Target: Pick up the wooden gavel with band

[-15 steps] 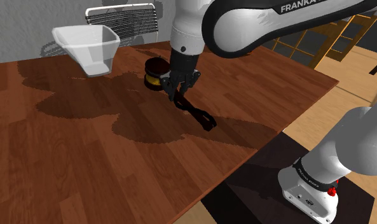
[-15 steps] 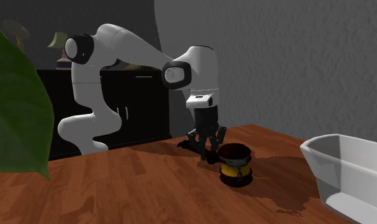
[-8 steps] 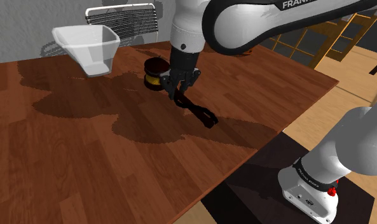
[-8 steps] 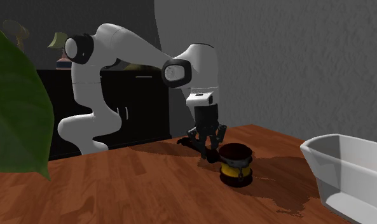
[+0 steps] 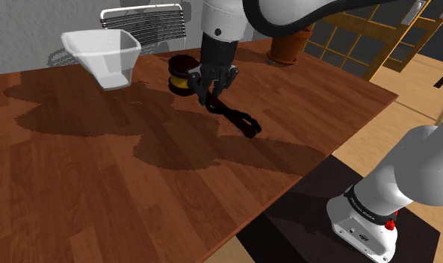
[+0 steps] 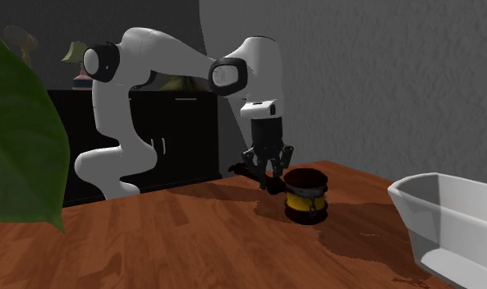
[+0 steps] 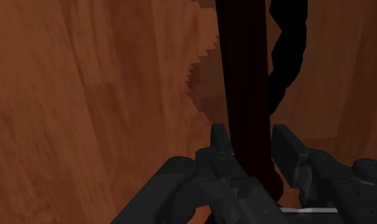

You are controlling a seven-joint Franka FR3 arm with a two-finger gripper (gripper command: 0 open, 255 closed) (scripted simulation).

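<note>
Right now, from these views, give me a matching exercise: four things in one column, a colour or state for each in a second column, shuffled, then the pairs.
Things:
1. gavel
2. tub
3. gripper
4. leaf

Descriptions:
a. green, at the second exterior view's left edge
b. white, open-topped, standing on the table
c. black, shut on a dark handle
d. dark head with a yellow band

Pairs: 1-d, 2-b, 3-c, 4-a

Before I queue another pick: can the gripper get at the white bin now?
Probably not: the gripper is shut on the gavel by its dark handle, so its fingers aren't free for the white bin.
</note>
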